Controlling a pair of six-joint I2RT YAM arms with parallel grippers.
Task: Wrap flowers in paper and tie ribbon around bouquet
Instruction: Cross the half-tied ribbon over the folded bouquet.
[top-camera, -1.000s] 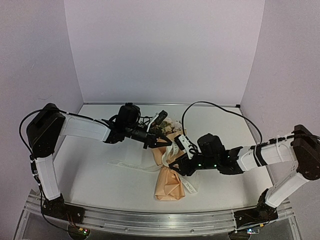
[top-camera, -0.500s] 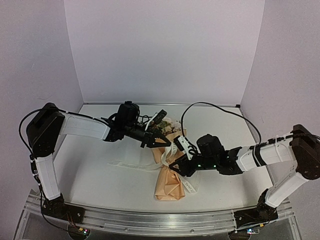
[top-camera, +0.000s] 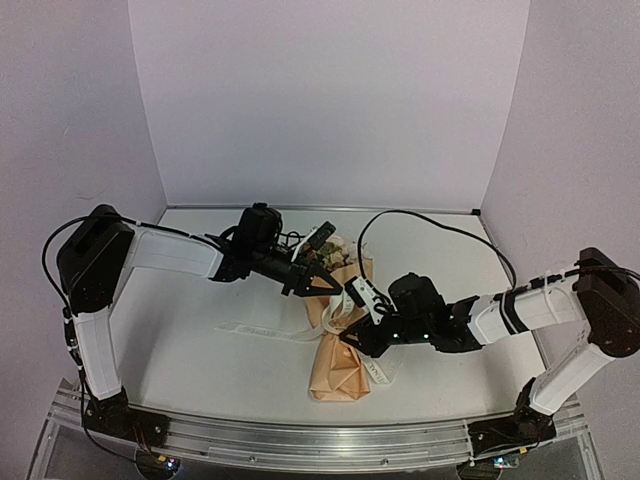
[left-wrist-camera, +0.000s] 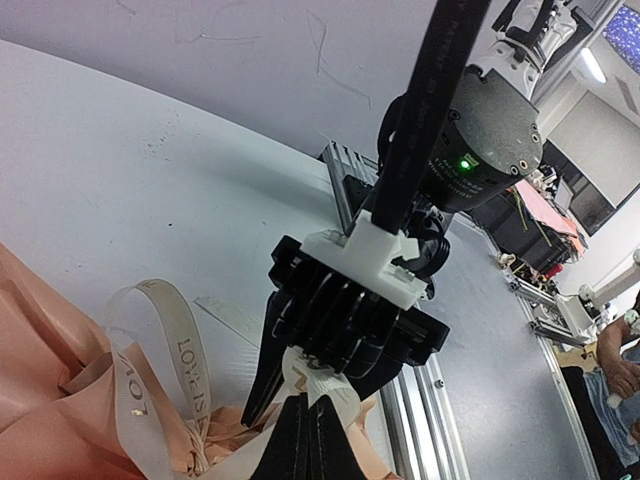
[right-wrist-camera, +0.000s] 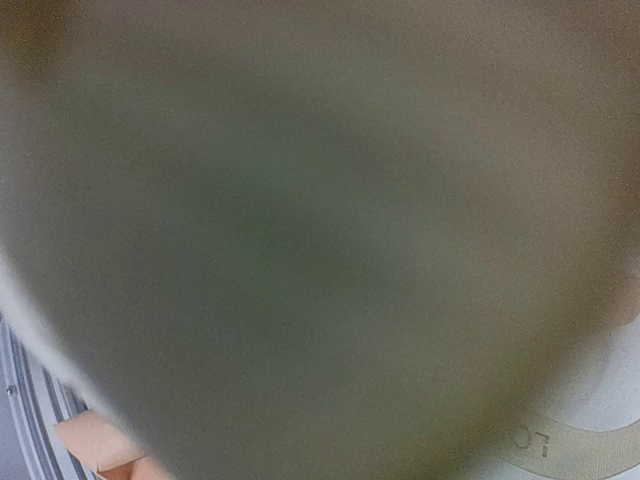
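**Claws meet tip to tip at mid-desk**

The left arm (top-camera: 170, 252) rises from its base at the near left corner, bends at the elbow and runs rightward, forearm low and nearly level. The left claw (top-camera: 310, 287) points right, jaws pressed together and pinching the ribbon (left-wrist-camera: 190, 350). The right arm (top-camera: 520, 310) stretches leftward from the near right corner, low over the desk (top-camera: 200, 350). The right claw (top-camera: 348, 337) points left, its tips just beside the left claw's, jaws partly apart.

- A robotics lab: a white table (top-camera: 190, 345) is boxed in by plain pale walls (top-camera: 330, 100), like a test booth.
- The left arm (top-camera: 175, 252) and right arm (top-camera: 525, 308) are bolted to an aluminium rail (top-camera: 300, 437).
- The left wrist view shows more metal frames (left-wrist-camera: 545, 320), a ceiling light (left-wrist-camera: 598, 65) and a person's arm (left-wrist-camera: 612, 360) beyond.
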